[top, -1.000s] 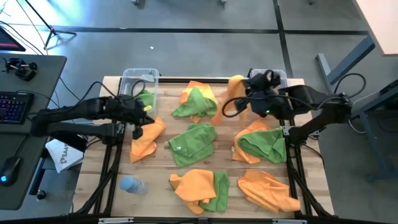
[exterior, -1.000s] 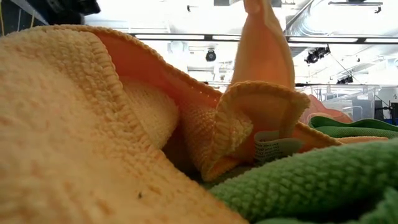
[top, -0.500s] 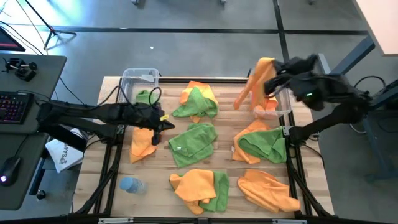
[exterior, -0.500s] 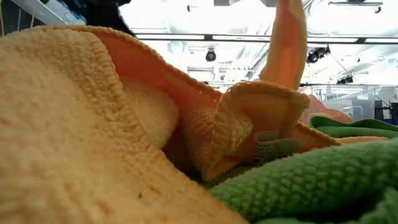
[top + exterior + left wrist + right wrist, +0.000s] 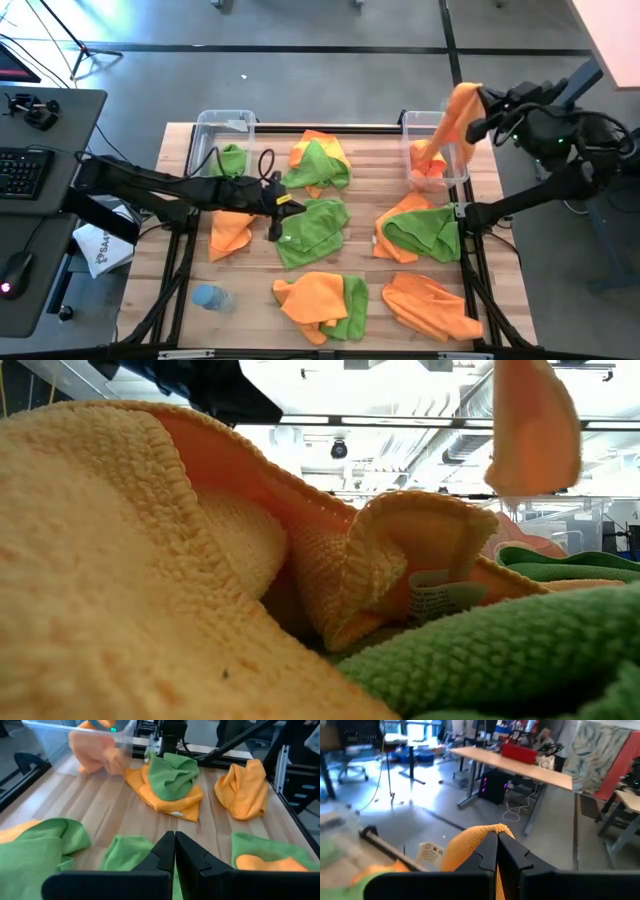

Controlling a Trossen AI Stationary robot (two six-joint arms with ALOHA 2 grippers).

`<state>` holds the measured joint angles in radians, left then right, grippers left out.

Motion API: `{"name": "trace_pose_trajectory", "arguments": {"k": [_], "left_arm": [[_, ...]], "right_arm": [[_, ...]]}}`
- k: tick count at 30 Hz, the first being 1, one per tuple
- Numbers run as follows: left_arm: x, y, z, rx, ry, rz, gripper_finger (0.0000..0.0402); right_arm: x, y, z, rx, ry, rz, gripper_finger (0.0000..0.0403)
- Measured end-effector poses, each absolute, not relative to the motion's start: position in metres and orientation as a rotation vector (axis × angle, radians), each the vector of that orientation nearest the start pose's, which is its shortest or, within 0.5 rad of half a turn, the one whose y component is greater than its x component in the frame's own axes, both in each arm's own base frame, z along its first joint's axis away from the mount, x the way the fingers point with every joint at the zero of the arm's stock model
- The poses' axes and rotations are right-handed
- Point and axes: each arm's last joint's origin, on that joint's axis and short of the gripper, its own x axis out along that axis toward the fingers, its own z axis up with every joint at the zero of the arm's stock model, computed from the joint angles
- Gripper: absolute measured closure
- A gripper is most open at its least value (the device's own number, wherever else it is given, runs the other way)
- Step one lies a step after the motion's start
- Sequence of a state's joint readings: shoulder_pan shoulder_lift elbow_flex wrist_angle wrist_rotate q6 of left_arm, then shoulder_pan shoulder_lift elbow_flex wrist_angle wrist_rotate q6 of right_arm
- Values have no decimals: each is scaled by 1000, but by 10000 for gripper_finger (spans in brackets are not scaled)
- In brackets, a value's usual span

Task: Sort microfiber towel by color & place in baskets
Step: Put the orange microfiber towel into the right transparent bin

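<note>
I see right claw (image 5: 480,108) clamped on an orange towel (image 5: 447,135) hanging limp over the right basket (image 5: 460,180), upper right of frame | left claw (image 5: 276,222) closed, empty, mid-frame above a crumpled green towel (image 5: 312,232) on the bench (image 5: 370,208)

We're looking at a grey concrete floor (image 5: 330,25) all around, with a dark side table (image 5: 40,200) holding a keyboard (image 5: 25,172) and mouse (image 5: 10,289). Farther back there's a long tan table (image 5: 512,764) and bright ceiling lights (image 5: 400,385) overhead.
</note>
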<state>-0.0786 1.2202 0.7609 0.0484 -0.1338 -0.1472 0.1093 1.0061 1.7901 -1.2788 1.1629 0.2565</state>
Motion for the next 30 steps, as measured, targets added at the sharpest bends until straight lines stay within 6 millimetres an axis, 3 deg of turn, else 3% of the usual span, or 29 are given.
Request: {"name": "trace_pose_trajectory", "arguments": {"k": [5,11,16,23,30], "left_arm": [[275,-22,261,-140,377,121,401],[293,-28,272,-60,371,98,401],[302,-29,279,-17,354,87,402],[303,-30,283,-24,344,84,401],[303,-30,283,-50,343,88,401]], "right_arm": [[79,-18,486,-98,378,-1112,403],[79,-18,452,-91,463,-1147,403],[89,-17,408,-102,561,-1146,403],[94,-20,348,41,785,-1100,403],[105,-37,333,87,933,-972,403]]}}
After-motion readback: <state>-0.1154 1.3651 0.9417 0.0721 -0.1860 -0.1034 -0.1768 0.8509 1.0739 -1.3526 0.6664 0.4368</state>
